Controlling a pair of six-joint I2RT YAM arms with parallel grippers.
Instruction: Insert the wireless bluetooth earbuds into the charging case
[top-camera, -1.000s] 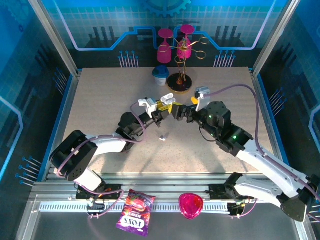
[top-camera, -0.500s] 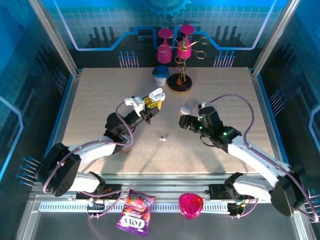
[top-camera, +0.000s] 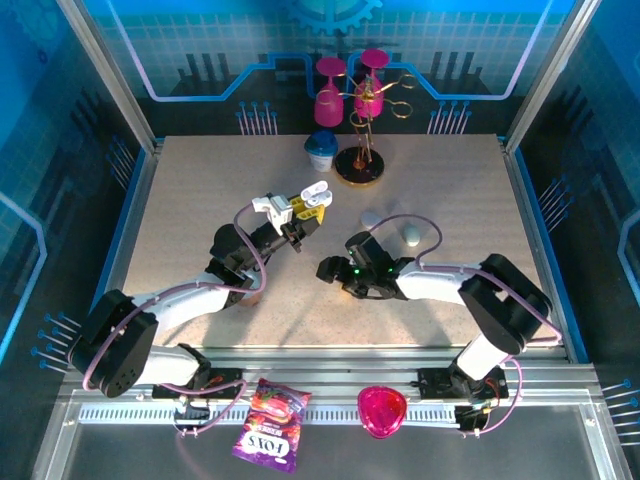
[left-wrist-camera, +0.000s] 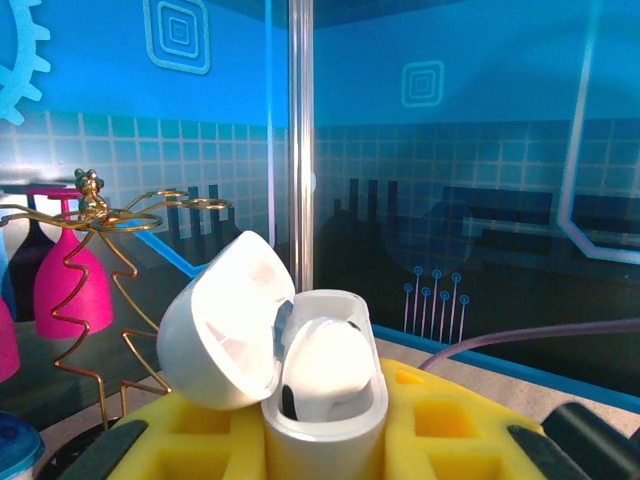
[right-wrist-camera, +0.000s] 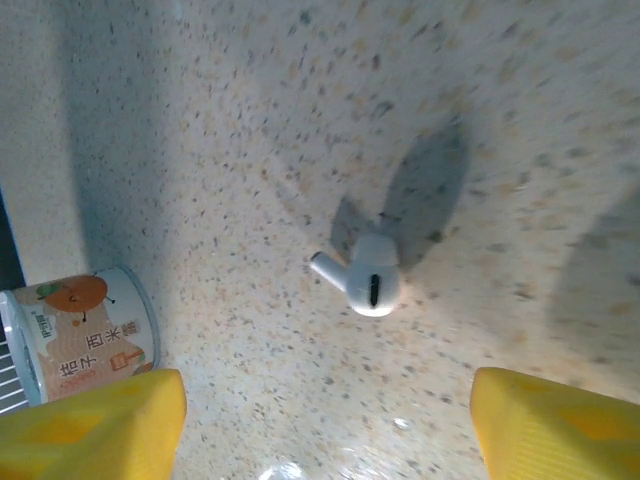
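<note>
Top view: the left gripper (top-camera: 303, 207), at 11 o'clock from the middle of the table (top-camera: 200, 190), is clamped on an open white case (top-camera: 316, 192). The right gripper (top-camera: 327, 268) sits low near the middle, at 5 o'clock from the case. Its finger gap cannot be told here. A white blob (top-camera: 372, 217) and a second blob (top-camera: 411, 236) lie at 2 o'clock from it.

Left wrist view: yellow fingers (left-wrist-camera: 190, 440) press the case from both sides. Its lid (left-wrist-camera: 225, 320) is swung open toward 10 o'clock, and 1 seated earbud (left-wrist-camera: 320, 365) fills a socket. A gold rack (left-wrist-camera: 90, 260) stands at 9 o'clock.

Right wrist view: 2 yellow fingertips (right-wrist-camera: 90, 420), at 7 and 5 o'clock, stand wide apart and grip nothing. 1 loose earbud (right-wrist-camera: 368, 285) lies on the table at 12 o'clock from the gap, touching neither fingertip, with its stem toward 10 o'clock. A can (right-wrist-camera: 80, 335) lies at 8 o'clock.
</note>
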